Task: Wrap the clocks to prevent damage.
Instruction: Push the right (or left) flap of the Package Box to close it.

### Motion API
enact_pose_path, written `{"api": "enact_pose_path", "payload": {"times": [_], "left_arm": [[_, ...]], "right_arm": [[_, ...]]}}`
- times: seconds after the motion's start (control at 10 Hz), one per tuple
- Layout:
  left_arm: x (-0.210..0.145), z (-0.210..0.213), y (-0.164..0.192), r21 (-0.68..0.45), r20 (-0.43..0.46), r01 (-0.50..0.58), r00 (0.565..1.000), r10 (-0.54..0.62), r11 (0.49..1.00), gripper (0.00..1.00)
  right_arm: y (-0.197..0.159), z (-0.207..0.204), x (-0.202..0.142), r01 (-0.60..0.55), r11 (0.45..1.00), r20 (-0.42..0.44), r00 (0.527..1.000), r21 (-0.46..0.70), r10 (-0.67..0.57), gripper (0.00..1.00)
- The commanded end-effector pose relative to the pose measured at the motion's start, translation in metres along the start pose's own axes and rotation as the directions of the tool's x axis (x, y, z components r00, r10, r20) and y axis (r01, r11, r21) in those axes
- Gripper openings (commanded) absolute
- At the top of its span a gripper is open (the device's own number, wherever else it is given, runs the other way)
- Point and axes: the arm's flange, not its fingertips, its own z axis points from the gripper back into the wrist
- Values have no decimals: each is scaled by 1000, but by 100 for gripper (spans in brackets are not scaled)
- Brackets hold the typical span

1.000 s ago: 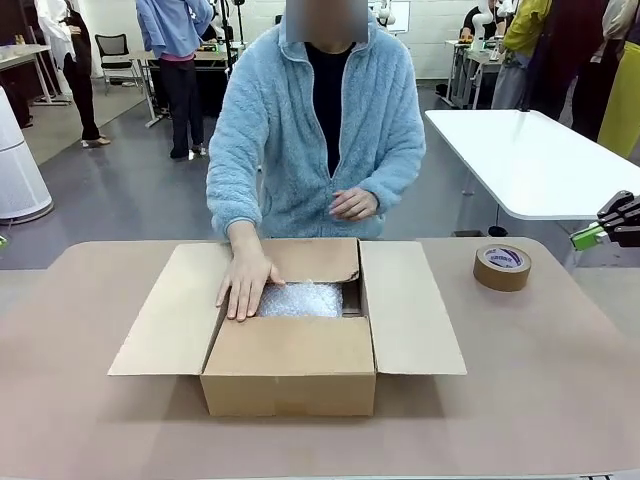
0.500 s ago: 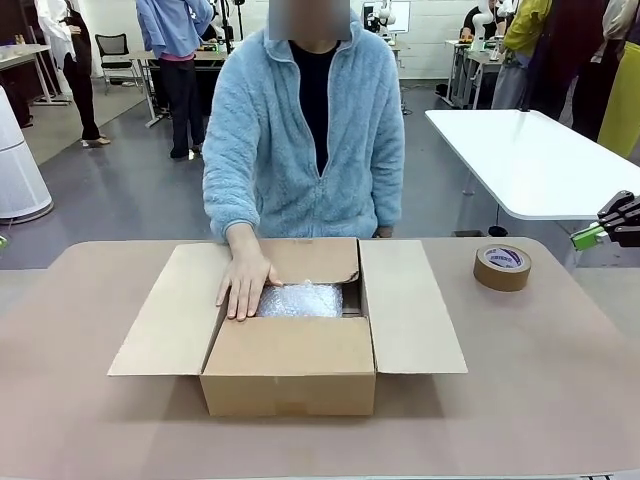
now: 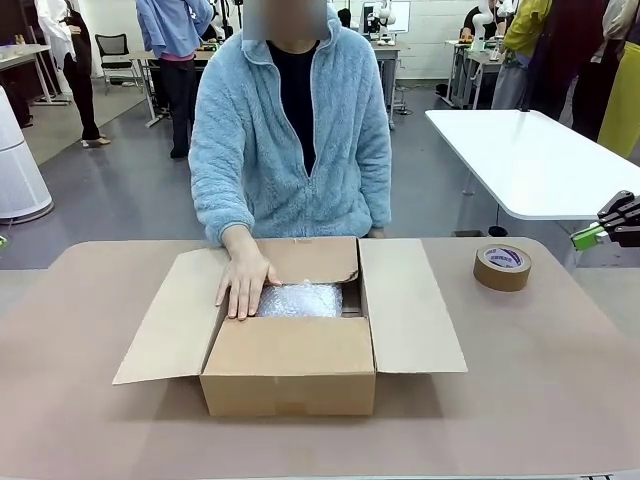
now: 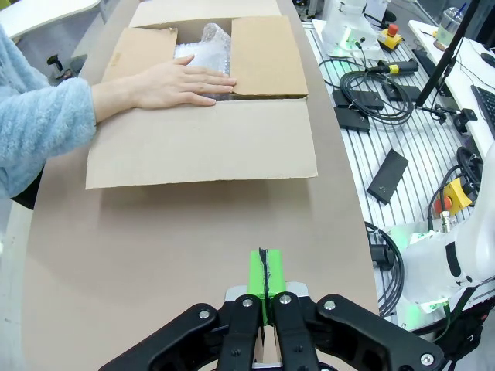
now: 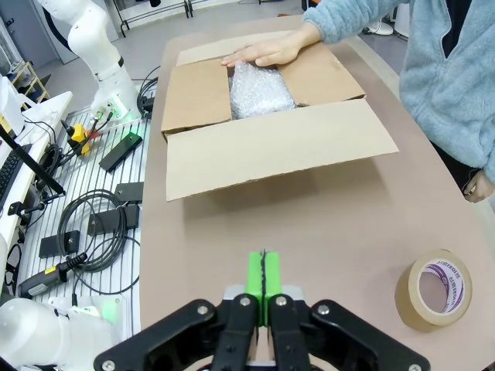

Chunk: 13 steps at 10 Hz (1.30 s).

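The clocks show as a whitish bubble-wrap bundle (image 3: 300, 299) (image 4: 203, 48) (image 5: 261, 91) lying inside an open brown carton (image 3: 290, 365) (image 4: 201, 143) (image 5: 274, 151) at the table's middle. The person's hand (image 3: 244, 284) (image 4: 178, 81) (image 5: 267, 52) rests flat on the bundle's left end and the carton's inner edge. My right gripper (image 3: 592, 236) (image 5: 263, 276) hangs shut and empty past the table's right edge, far from the carton. My left gripper (image 4: 263, 272) is shut and empty above bare table beside the carton's left flap.
A brown tape roll (image 3: 502, 267) (image 5: 433, 292) lies on the table right of the carton. The carton's side flaps are spread flat, the near flap is folded in. A white table (image 3: 530, 160) stands at the back right. Cables and boxes lie on a metal platform beside the table.
The person has straightened up and lowered the other hand to the table's edge. The hand on the bundle, the carton and both grippers have stayed put.
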Motion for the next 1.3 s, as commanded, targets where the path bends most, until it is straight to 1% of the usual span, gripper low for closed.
{"api": "enact_pose_path", "payload": {"times": [0.0, 1.0, 1.1, 1.2], "left_arm": [[3, 1, 0, 17, 4, -5, 1000, 4, 1000, 0], [3, 1, 0, 17, 4, -5, 1000, 4, 1000, 0], [3, 1, 0, 17, 4, -5, 1000, 4, 1000, 0], [3, 1, 0, 17, 4, -5, 1000, 4, 1000, 0]], "right_arm": [[-2, 1, 0, -1, 1000, -1, 1000, 6, 1, 1], [0, 0, 0, 0, 1000, 0, 1000, 0, 0, 1], [-3, -14, 9, -50, 999, -41, 998, -2, 49, 1], [0, -31, 13, -118, 993, -95, 989, -30, 114, 1]]}}
